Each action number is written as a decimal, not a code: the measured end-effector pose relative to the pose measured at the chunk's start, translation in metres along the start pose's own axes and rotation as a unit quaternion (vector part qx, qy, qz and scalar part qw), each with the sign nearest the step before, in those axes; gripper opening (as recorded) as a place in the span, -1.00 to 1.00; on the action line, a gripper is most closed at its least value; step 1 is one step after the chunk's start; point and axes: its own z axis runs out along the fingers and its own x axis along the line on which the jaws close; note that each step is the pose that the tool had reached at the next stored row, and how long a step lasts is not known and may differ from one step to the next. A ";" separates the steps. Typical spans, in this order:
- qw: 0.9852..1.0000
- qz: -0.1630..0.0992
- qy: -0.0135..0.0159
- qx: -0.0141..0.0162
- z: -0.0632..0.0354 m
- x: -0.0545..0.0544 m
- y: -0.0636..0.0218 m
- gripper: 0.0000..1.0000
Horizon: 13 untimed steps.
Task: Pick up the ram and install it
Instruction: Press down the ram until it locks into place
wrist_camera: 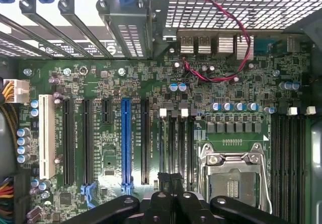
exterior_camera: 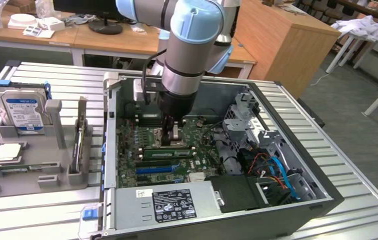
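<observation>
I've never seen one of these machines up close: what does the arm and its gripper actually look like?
The arm is a thick silver-grey tube with rounded pale-blue caps at its joints. A black cable runs down its side. Below sits a black wrist section, ending in a black gripper whose dark, bolted finger links appear in the wrist view.

1. We note a worktop [exterior_camera: 35, 220] of ribbed grey metal slats.
2. An open computer case [exterior_camera: 309, 200] lies on its side directly on it, toward the exterior view's right.
3. A grey parts holder [exterior_camera: 22, 177] sits on the slats at the exterior view's left, just beside the case.
4. A small blue clip [exterior_camera: 89, 214] rests near the case's front corner.
</observation>
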 end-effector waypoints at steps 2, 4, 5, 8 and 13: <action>1.000 0.000 0.000 0.000 0.0014 0.000 0.0000 -0.80; 1.000 0.000 0.000 0.000 0.0015 0.000 0.0000 -0.80; 1.000 0.000 0.000 0.000 0.0015 0.000 0.0000 -0.80; 1.000 0.000 0.000 0.000 0.0016 0.000 0.0008 -0.80; 1.000 0.000 0.000 0.000 0.0017 0.000 0.0023 -0.80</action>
